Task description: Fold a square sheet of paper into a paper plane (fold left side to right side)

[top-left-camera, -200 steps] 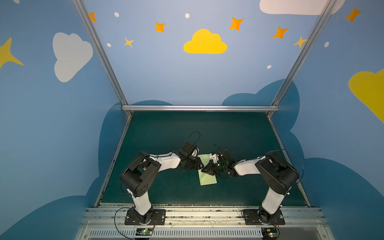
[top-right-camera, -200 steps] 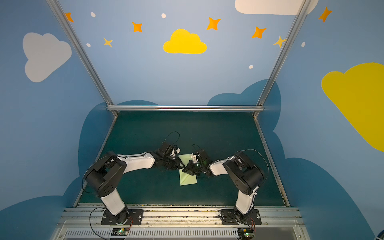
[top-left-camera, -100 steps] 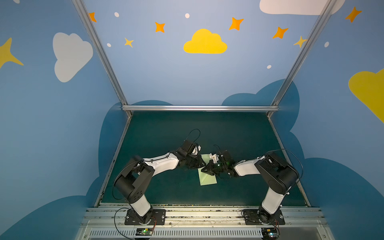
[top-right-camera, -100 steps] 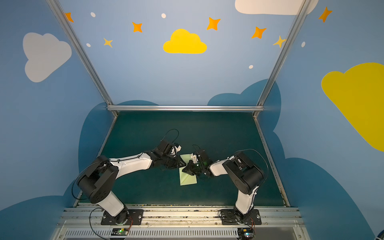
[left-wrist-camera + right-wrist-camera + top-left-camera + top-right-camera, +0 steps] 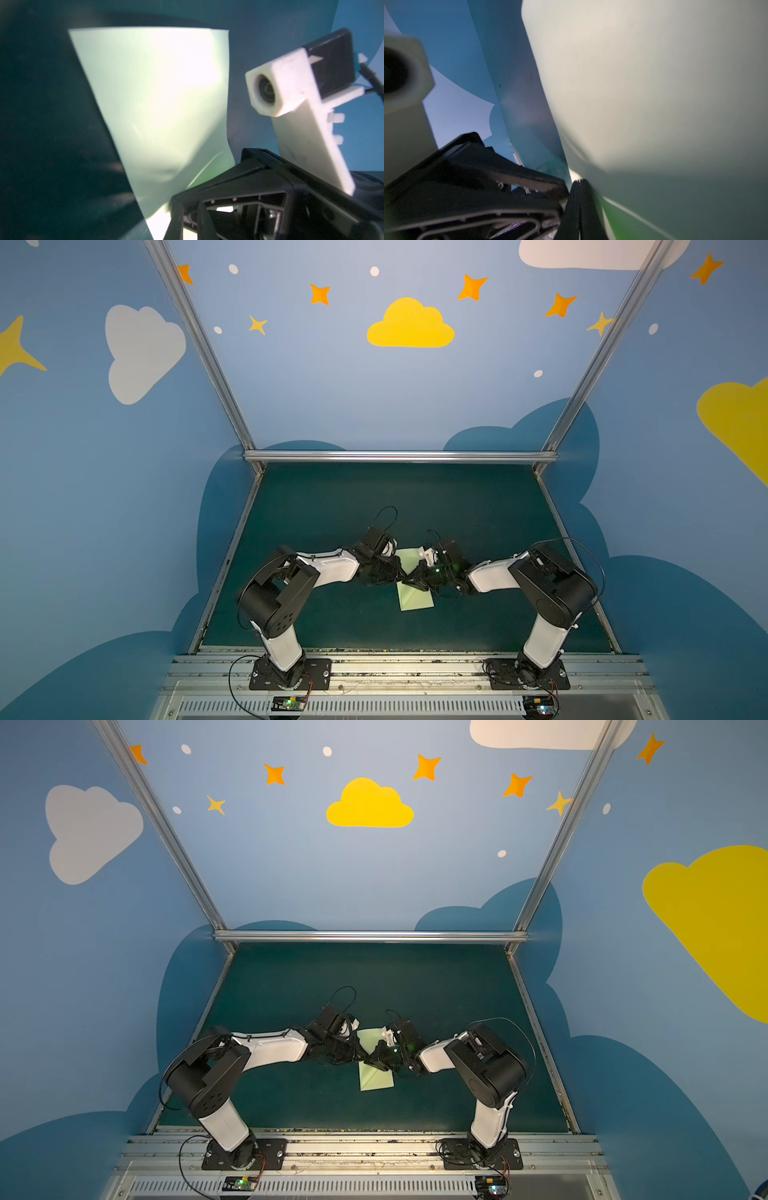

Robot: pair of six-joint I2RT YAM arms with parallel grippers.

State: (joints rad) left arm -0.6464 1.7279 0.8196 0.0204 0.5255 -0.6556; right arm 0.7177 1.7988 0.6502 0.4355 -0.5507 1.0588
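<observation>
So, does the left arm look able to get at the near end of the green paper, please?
Probably yes: the left hand is at the middle of the paper, and the near end lies flat and uncovered on the mat; only the right hand crowds the middle.

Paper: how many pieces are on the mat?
1. The pale green folded paper is centrally on the mat, between the left gripper and right gripper; they cover its middle, so a scrap beneath could be hidden.

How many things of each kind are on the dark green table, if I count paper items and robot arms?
paper plane: 1
robot arms: 2 (left arm, right arm)
Total: 3
</observation>
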